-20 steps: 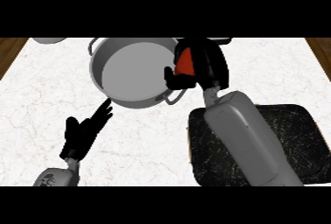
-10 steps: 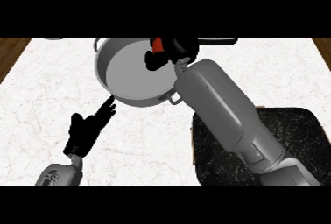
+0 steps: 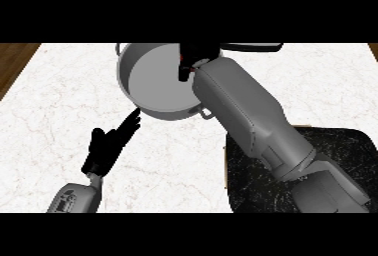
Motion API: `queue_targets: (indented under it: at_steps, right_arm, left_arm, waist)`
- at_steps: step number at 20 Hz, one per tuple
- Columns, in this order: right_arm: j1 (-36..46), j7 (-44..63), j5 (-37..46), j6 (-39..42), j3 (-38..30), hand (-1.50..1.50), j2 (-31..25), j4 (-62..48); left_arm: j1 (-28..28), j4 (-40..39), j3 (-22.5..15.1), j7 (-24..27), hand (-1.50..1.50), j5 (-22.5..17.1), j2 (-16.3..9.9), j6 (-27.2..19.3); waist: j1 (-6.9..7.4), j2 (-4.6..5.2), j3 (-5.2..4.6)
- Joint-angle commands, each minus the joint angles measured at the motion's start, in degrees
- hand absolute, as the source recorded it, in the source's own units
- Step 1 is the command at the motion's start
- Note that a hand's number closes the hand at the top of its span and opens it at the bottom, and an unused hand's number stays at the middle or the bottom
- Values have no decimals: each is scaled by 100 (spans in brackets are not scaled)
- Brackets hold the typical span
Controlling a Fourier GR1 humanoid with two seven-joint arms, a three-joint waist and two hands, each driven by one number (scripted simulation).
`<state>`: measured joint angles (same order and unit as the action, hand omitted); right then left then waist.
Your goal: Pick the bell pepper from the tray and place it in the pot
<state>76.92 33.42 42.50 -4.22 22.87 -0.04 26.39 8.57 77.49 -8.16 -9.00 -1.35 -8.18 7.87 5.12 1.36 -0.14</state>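
The grey pot (image 3: 151,82) stands at the back middle of the white counter. My right hand (image 3: 193,56) hangs over the pot's right inner side, fingers curled round the red bell pepper. Only a thin red sliver of the bell pepper (image 3: 194,71) shows below the hand. The right forearm runs from the lower right across the black tray (image 3: 343,145), which lies at the right front. My left hand (image 3: 109,144) rests open on the counter left of the tray, its fingers pointing up toward the pot's near rim.
A dark object (image 3: 251,47) lies to the right of the pot at the back edge. The pot's side handle (image 3: 205,113) sticks out toward the tray. Wooden floor (image 3: 15,60) shows past the counter's left edge.
My right hand has carried the bell pepper left and farther back, from beside the pot's right rim to over its inside. The left hand has stayed put.
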Motion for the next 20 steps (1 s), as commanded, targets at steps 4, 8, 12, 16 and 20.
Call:
queue_targets:
  at_steps: [4,8,12,16,20]
  right_arm:
    - [108,925,-866,1024,-175,150,3,-812]
    - [87,936,-1160,1389,-15,-150,4,-906]
    - [32,241,-1504,33,-384,-150,4,-407]
    - [-38,-301,-1822,-1373,-843,-150,4,10]
    - [-131,-717,-2129,-2652,-1308,-150,4,229]
  left_arm:
    - [191,-109,-70,71,0,-40,-6,246]
    - [131,-47,-153,34,0,105,108,58]
    - [316,-205,-83,37,0,5,66,217]
    - [247,-137,7,10,0,33,-46,161]
    - [92,-200,-4,93,0,6,41,134]
  waist:
    - [288,68,-10]
    - [374,62,-3]
    - [325,107,8]
    - [280,87,22]
    - [165,77,17]
